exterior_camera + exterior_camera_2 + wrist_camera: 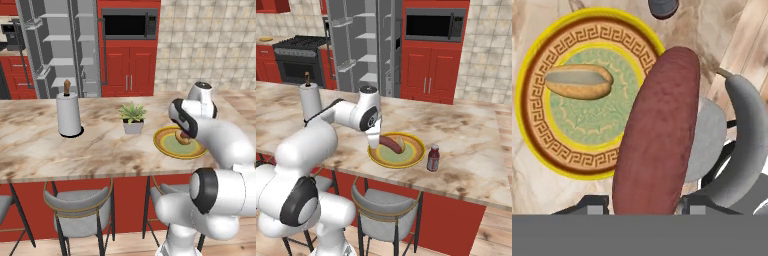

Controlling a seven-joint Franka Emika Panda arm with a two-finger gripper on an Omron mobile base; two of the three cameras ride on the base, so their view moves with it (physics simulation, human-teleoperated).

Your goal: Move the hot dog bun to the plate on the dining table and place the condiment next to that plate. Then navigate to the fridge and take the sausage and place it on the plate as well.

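The white arm reaches forward from the base, its upper link rising and its forearm bending down toward the table (466, 145). The wrist turns downward, so the claw (375, 142) hangs near-vertical — its two dark fingertips (594, 205) closed on the sausage (654, 135), which runs lengthwise out from between them — above the plate (411, 157).

Claw (646, 207) grips sausage (654, 135) above plate (542, 145); bun (578, 81) on plate.
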